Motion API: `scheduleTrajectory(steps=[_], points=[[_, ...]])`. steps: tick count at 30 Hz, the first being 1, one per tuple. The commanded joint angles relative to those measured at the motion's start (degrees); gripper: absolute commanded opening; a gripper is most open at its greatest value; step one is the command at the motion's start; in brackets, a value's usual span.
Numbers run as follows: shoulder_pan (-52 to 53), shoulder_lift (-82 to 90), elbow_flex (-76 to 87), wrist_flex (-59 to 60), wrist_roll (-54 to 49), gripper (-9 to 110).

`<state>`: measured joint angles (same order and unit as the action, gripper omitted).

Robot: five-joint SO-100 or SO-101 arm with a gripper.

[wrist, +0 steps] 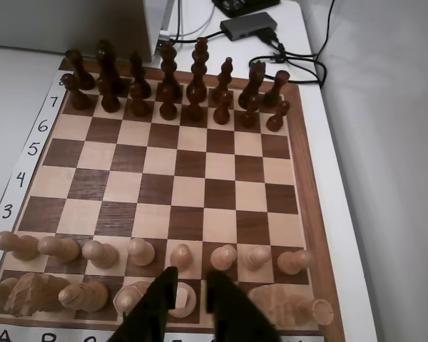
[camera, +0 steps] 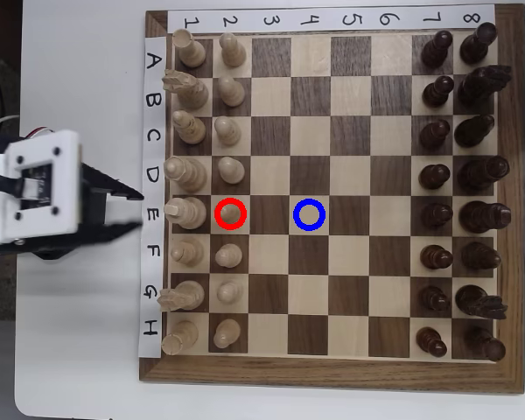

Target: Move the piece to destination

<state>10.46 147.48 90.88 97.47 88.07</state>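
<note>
End effector [wrist: 191,281] above chessboard [wrist: 164,167]

A desk or hobby-lab setting: a white table [wrist: 385,178] carries a labelled chessboard [camera: 328,372], with black cables [wrist: 299,60] and a small grey electronics box [wrist: 248,27] behind it.

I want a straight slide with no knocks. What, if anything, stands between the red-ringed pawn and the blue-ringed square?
Nothing visible. In the overhead view the pawn sits on row E, and the one square between it and the blue-ringed square is bare. On the gripper side, though, a taller pale piece stands between the gripper and the pawn.
</note>
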Motion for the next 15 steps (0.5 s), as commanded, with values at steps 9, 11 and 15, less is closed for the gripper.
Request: scheduleTrajectory(steps=[9, 11, 15], points=[[-1.9, -7.9, -6.0, 0.1, 1.4, 2], [-2.4, -9.6, -7.1, 0.1, -2.5, 3], [-3.4, -11.6, -7.5, 0.1, -2.9, 9]])
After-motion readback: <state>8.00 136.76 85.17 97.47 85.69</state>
